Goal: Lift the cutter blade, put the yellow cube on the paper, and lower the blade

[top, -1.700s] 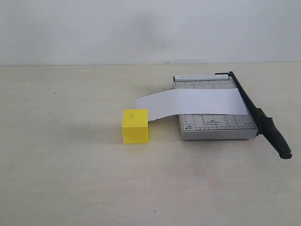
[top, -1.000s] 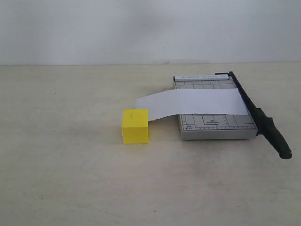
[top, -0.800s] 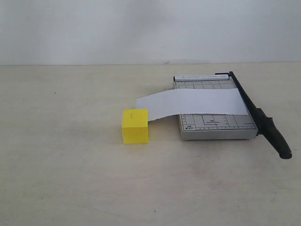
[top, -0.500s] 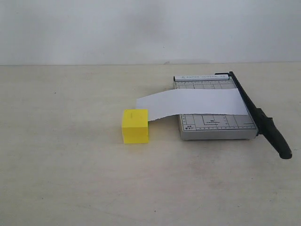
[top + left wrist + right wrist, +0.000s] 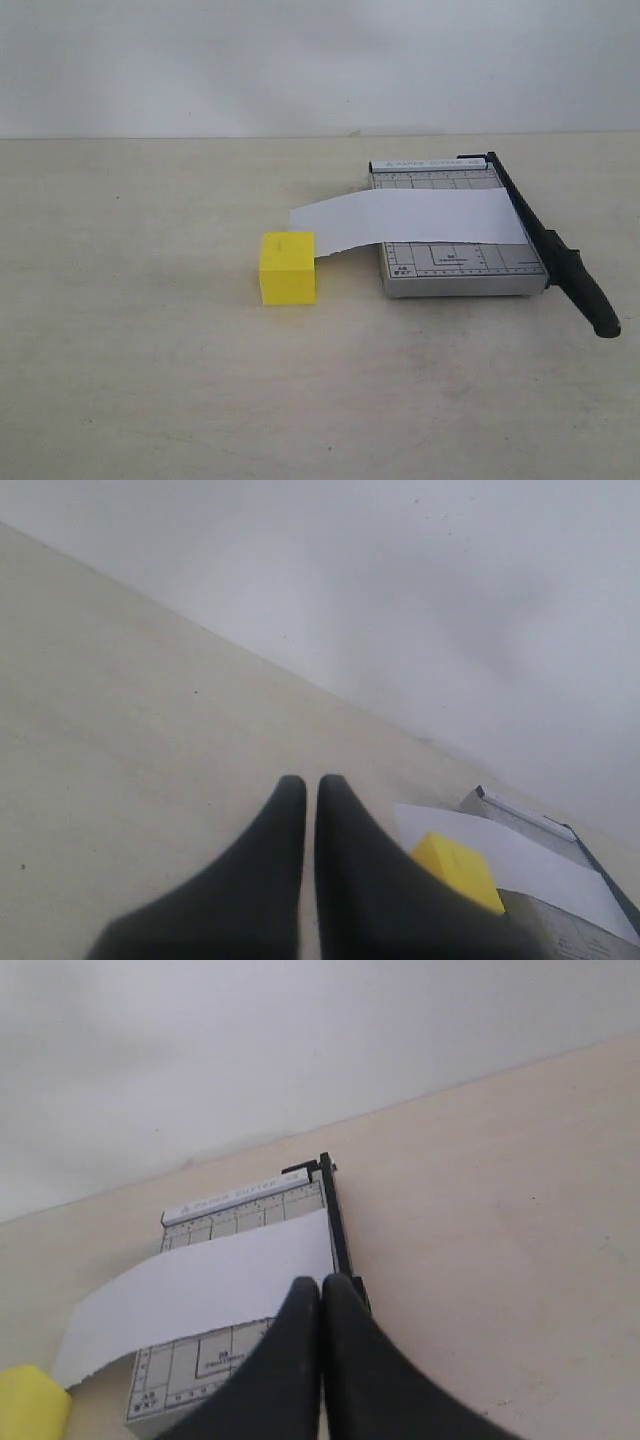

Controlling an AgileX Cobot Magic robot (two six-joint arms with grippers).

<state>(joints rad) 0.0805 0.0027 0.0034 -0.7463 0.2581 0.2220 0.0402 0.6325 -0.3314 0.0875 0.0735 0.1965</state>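
The nearest stretch of the table (image 5: 150, 380) is bare and pale. Further in stands the yellow cube (image 5: 288, 268), flat on the tabletop, left of the cutter base (image 5: 460, 272) and apart from it. The cutter blade (image 5: 540, 235) lies down along the base's right edge. Its long axis runs from near to far, with the thick handle (image 5: 592, 302) pointing towards the viewer and a little to the right, past the base's near corner, and the hinge at the far right corner. The paper (image 5: 410, 220) lies crosswise to the blade, with its long axis left to right. Its right end reaches the blade and its left end overhangs the base, ending just behind the cube; whether they touch cannot be told. Nothing rests on the paper.

Neither arm shows in the exterior view. In the wrist views the left gripper (image 5: 311, 790) and the right gripper (image 5: 321, 1290) each have their fingers pressed together with only a thin slit between them, grasping nothing and raised clear of the table.
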